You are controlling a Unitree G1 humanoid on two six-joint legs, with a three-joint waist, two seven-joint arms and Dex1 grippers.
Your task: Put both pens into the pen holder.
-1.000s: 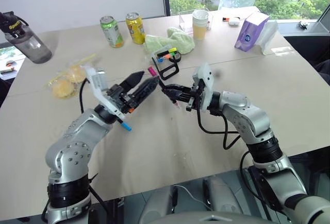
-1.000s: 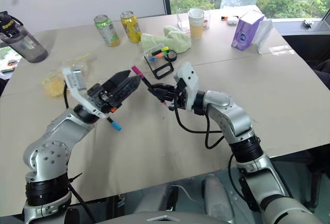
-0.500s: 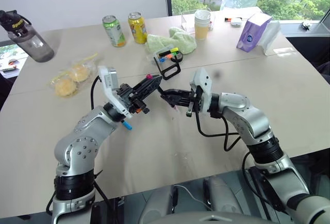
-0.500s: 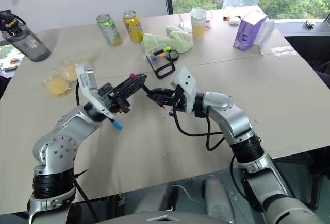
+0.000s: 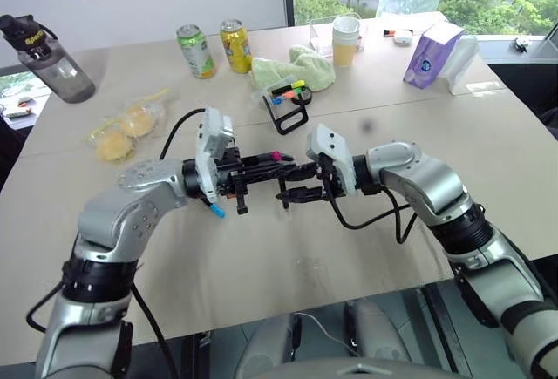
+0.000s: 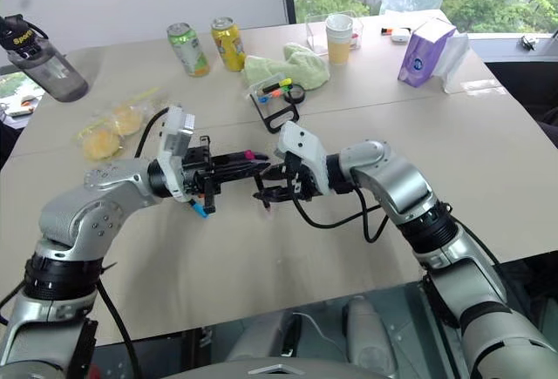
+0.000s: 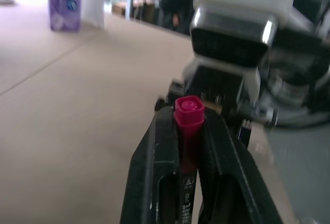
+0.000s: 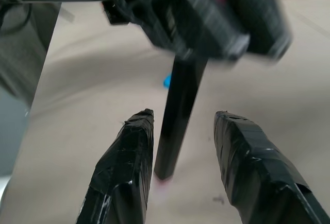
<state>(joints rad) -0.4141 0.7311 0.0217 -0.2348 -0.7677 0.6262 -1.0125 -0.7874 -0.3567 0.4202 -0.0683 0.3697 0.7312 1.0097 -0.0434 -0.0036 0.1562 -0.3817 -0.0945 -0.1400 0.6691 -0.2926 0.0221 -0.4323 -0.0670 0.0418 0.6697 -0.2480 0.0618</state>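
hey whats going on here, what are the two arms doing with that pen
The robot is passing a pen from one arm to the other above the table. The left pincer is shut on the magenta-ended pen, while the right pincer has its fingers apart around the pen's black barrel and no longer grips it. A second pen with light-blue ends shows just below the left pincer. The black wire pen holder stands further back on the table, with only highlighters in it so far.

two pens (image 5: 277,156) (image 5: 214,211), one holder (image 5: 289,111), two cans (image 5: 196,51) (image 5: 234,45), one bottle (image 5: 48,61), one cup (image 5: 346,39), one purple box (image 5: 428,54), one green cloth (image 5: 295,69), two end effectors (image 5: 261,165) (image 5: 291,183)
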